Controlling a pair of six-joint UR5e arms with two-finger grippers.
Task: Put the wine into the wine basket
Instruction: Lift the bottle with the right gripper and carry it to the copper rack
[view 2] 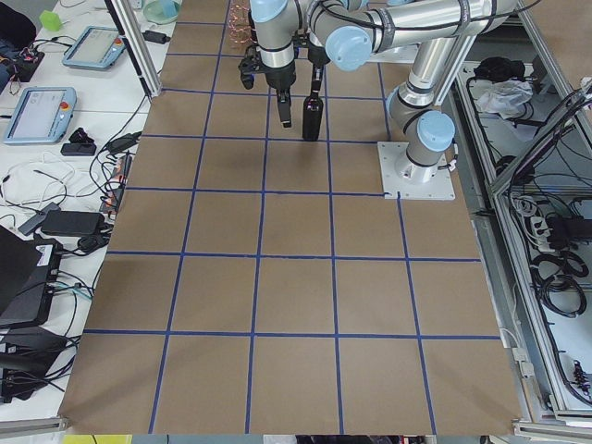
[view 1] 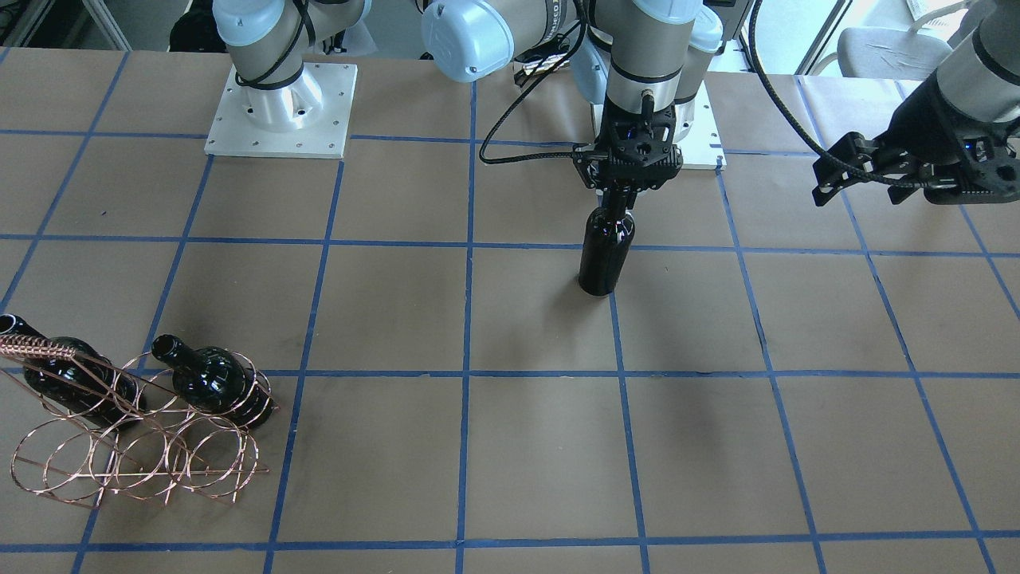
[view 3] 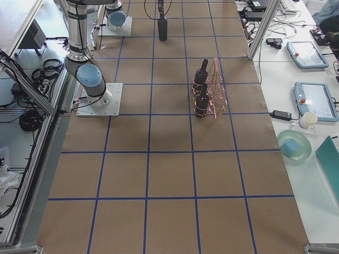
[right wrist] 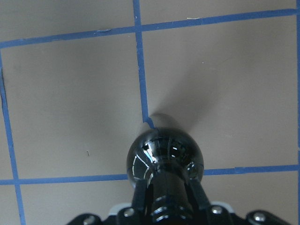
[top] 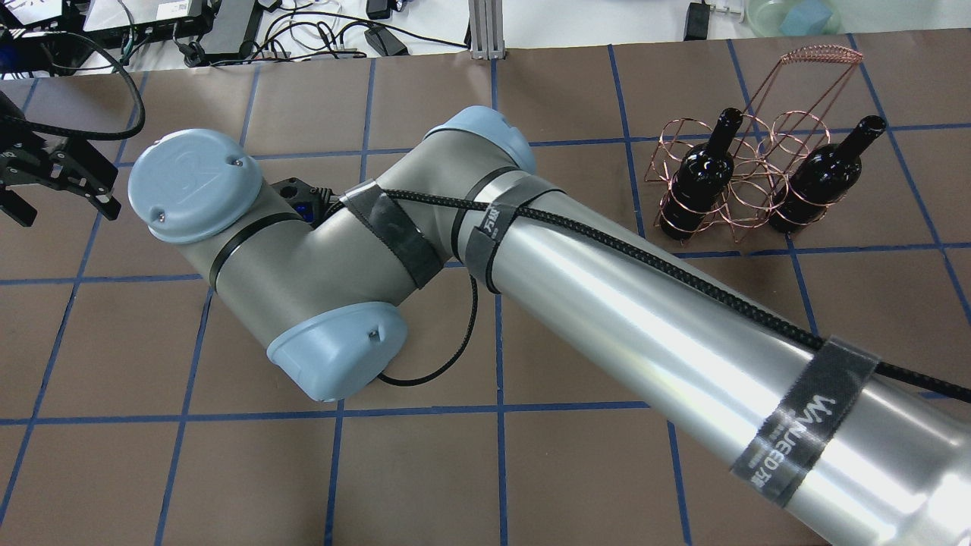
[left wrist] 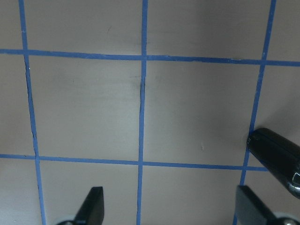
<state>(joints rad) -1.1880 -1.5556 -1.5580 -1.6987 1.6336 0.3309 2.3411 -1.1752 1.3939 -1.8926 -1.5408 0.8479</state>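
Observation:
A glossy near-black wine bottle (view 1: 607,251) stands upright near the table's middle, close to the robot. My right gripper (view 1: 614,199) is shut on its neck from above; the right wrist view shows the fingers (right wrist: 140,193) on both sides of the neck above the bottle's shoulder (right wrist: 165,154). Whether its base touches the table I cannot tell. The copper wire basket (view 1: 135,446) stands far off on my right side and holds two like bottles (top: 702,182) (top: 819,178). My left gripper (view 1: 829,171) is open and empty, hovering on my left side.
My right arm (top: 607,303) crosses the overhead view and hides the held bottle there. The basket's coiled handle (top: 823,54) rises above its hoops. Brown paper with blue tape lines (view 1: 466,375) covers the table. The bottle shows at the left wrist view's right edge (left wrist: 276,157).

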